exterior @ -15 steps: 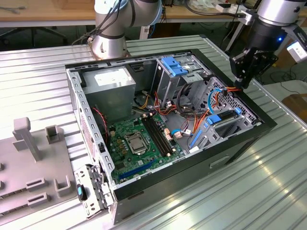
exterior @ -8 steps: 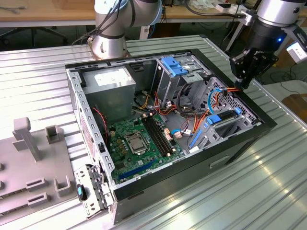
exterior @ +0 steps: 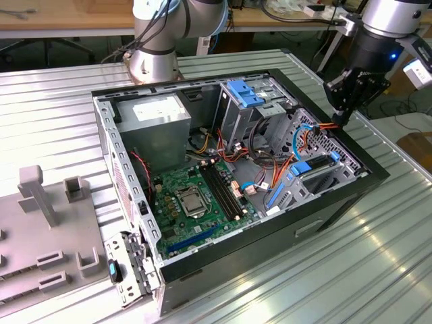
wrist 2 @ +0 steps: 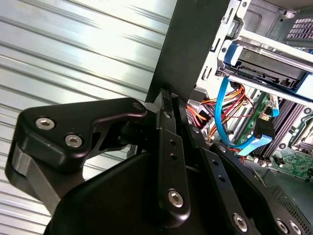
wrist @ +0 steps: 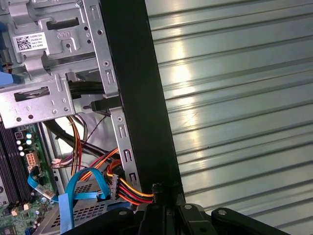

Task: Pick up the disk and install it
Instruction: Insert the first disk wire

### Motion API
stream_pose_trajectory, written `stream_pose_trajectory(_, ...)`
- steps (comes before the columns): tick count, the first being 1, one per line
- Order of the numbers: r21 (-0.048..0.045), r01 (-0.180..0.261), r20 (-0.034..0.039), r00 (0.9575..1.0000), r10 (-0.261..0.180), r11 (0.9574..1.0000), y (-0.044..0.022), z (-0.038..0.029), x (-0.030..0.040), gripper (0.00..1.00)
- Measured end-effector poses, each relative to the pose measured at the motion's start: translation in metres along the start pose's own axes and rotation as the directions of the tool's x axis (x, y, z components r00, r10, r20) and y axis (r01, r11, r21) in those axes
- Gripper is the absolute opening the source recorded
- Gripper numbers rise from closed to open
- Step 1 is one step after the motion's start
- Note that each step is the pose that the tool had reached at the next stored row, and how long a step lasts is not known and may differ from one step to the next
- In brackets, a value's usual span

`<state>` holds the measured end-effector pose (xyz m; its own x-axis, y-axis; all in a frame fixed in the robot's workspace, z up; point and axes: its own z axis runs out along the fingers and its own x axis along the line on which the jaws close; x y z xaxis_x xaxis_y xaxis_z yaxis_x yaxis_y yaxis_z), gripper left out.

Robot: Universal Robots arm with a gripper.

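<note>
table [exterior: 54, 101]: ribbed metal, carries everything. The case lies on its side so the open face points up for top-down access.
case [exterior: 270, 236]: black tower, side panel off, board and bays exposed.
grey fixture [exterior: 40, 229]: on the table at the exterior view's left, well apart from the work.
power supply [exterior: 158, 115]: grey box, far corner of the case, not involved.
motherboard [exterior: 196, 196]: flat on the case floor, mid-case.
drive cage [exterior: 243, 94]: blue latch on top, beside the power supply.
disk [exterior: 316, 177]: lies in the metal bay by the case's front wall, at the exterior view's right, blue rails on both long sides. The second wrist view shows it [wrist 2: 266, 61] sitting level inside the bay frame. It looks slid home on its rails; I can't tell if it's latched.
gripper [exterior: 336, 120]: hangs over the case rim at the exterior view's right, near the disk but not touching it. In both wrist views the tips [wrist 2: 164, 94] [wrist: 161, 189] sit right at the black rim, fingers nearly together, the power cable between them. It holds the power cable.
power cable [wrist: 129, 188]: orange and yellow bundle, held between the tips.
data cable [wrist 2: 222, 112]: blue, looping under the bay; its end looks unplugged, though I can't confirm it.
</note>
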<state>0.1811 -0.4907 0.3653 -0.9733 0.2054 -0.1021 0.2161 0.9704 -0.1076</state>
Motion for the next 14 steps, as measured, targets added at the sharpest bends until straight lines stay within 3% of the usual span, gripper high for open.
stream_pose_trajectory(7,-0.0002,0.000,-0.0001,1.0000,0.000,1.0000,-0.0011,-0.0091,-0.0009,0.16)
stream_pose_trajectory(8,-0.0001,0.000,0.0000,1.0000,0.000,1.0000,-0.0018,-0.0094,0.0009,0.16)
stream_pose_trajectory(10,0.0000,0.000,-0.0001,1.0000,0.000,1.0000,-0.0064,-0.0104,0.0153,0.16)
stream_pose_trajectory(14,0.0046,-0.044,-0.0046,0.9990,0.044,0.9990,-0.0066,-0.0098,0.0165,0.16)
